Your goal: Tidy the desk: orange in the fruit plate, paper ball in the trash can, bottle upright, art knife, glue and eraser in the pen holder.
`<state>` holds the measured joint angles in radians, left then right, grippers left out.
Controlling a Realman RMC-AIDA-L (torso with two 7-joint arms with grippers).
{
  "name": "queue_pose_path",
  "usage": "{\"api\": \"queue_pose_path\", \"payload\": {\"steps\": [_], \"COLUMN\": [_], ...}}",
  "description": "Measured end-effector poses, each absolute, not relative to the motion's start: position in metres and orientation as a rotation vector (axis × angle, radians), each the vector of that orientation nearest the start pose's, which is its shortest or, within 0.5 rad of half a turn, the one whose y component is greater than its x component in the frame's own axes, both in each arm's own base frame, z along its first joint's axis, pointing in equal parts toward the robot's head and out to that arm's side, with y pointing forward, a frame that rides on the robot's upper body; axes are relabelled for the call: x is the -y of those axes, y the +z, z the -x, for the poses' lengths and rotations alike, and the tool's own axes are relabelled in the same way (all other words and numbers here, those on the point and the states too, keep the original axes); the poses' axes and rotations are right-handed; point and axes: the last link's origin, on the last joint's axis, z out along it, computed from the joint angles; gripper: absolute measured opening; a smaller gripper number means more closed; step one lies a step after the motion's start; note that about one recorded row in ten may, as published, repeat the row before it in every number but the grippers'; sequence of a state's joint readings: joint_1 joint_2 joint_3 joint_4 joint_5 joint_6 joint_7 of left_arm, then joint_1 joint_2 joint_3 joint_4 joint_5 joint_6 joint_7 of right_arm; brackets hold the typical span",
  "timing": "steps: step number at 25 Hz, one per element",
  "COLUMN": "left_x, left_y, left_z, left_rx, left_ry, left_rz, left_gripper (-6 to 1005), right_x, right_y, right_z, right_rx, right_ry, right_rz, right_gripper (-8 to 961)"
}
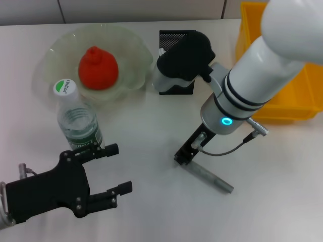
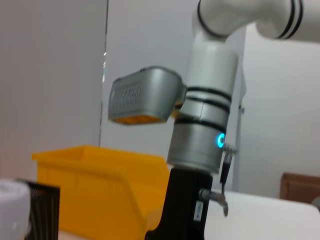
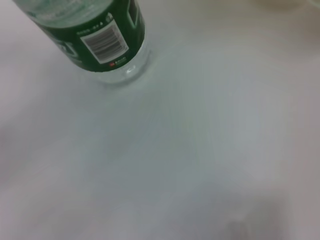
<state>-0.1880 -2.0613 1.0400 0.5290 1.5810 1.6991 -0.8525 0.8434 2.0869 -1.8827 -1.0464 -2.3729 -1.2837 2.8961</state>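
Right, the action sits mid-desk: the right gripper [image 1: 182,156], black and pointing down from the big white arm with its glowing blue ring, has its tip planted on the white desk [image 1: 282,201], touching one end of the grey stick-shaped art knife [image 1: 209,177]. That knife lies flat, running off toward four o'clock from the gripper. Whether the fingers are clenched on it or merely alongside, I cannot tell from here.

Down at eight o'clock in the head view, the left gripper [image 1: 115,169] hovers with its black fingers spread wide and nothing between them, the upper finger just beside the base of the clear plastic water bottle [image 1: 76,119]. That bottle, with green label and white cap, stands upright; the right wrist view shows its barcode and base resting on the desk.

Up at eleven o'clock, the red-orange fruit [image 1: 98,67] sits in the middle of the translucent scalloped fruit plate [image 1: 133,48]. At twelve o'clock, the black mesh pen holder [image 1: 170,38] stands upright, partly hidden behind the right arm's dark wrist housing. Over at two o'clock, the yellow plastic bin [image 1: 287,108] sits at the desk's edge, also seen in the left wrist view behind the right arm.
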Motion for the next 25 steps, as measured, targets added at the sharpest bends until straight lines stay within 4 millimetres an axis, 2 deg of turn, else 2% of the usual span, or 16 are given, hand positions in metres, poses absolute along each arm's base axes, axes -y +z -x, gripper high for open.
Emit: {"api": "queue_pose_path", "payload": {"steps": [3, 5, 6, 7, 8, 9, 10, 11, 13, 14, 15, 17, 19, 20, 21, 25], "left_x": [-0.215, -0.214, -0.214, -0.214, -0.214, -0.214, -0.211, -0.208, -0.207, -0.208, -0.208, -0.208, -0.206, -0.206, -0.204, -0.204], "left_y": [-0.024, -0.021, -0.010, -0.009, -0.009, -0.009, -0.007, -0.008, -0.010, -0.015, -0.018, -0.021, -0.021, -0.021, -0.019, -0.019], "left_z": [0.302, 0.299, 0.296, 0.297, 0.297, 0.297, 0.297, 0.297, 0.298, 0.302, 0.304, 0.306, 0.303, 0.303, 0.301, 0.300], "left_rx": [0.302, 0.284, 0.228, 0.218, 0.218, 0.218, 0.181, 0.168, 0.173, 0.206, 0.222, 0.239, 0.223, 0.223, 0.193, 0.174], "left_ry": [-0.960, -0.997, -1.063, -1.071, -1.071, -1.071, -1.092, -1.105, -1.105, -1.066, -1.047, -1.025, -1.051, -1.051, -1.080, -1.084], "left_rz": [2.671, 2.664, 2.600, 2.585, 2.585, 2.585, 2.554, 2.539, 2.530, 2.533, 2.537, 2.544, 2.548, 2.548, 2.538, 2.526], "left_gripper": [785, 785, 785, 785, 785, 785, 785, 785, 784, 784, 784, 784, 784, 784, 784, 785], "right_x": [-0.339, -0.344, -0.348, -0.351, -0.356, -0.356, -0.361, -0.361, -0.366, -0.368, -0.371, -0.372, -0.374, -0.377, -0.377, -0.389], "right_y": [-0.103, -0.088, -0.079, -0.070, -0.050, -0.050, -0.026, -0.026, -0.003, 0.010, 0.028, 0.035, 0.046, 0.050, 0.050, 0.043], "right_z": [-0.123, -0.118, -0.116, -0.115, -0.112, -0.112, -0.110, -0.110, -0.108, -0.107, -0.105, -0.105, -0.104, -0.106, -0.106, -0.123], "right_rx": [-0.926, -0.945, -0.948, -0.954, -0.956, -0.956, -0.944, -0.944, -0.905, -0.877, -0.816, -0.795, -0.718, -0.616, -0.616, -0.501], "right_ry": [-0.538, -0.427, -0.371, -0.315, -0.196, -0.196, -0.067, -0.067, 0.071, 0.157, 0.314, 0.385, 0.545, 0.670, 0.670, 0.874], "right_rz": [2.731, 2.729, 2.725, 2.715, 2.686, 2.686, 2.636, 2.636, 2.584, 2.558, 2.537, 2.527, 2.509, 2.484, 2.484, 2.418], "right_gripper": [142, 141, 141, 140, 140, 139, 139, 138, 137, 137, 137, 136, 135, 134, 134, 132]}}
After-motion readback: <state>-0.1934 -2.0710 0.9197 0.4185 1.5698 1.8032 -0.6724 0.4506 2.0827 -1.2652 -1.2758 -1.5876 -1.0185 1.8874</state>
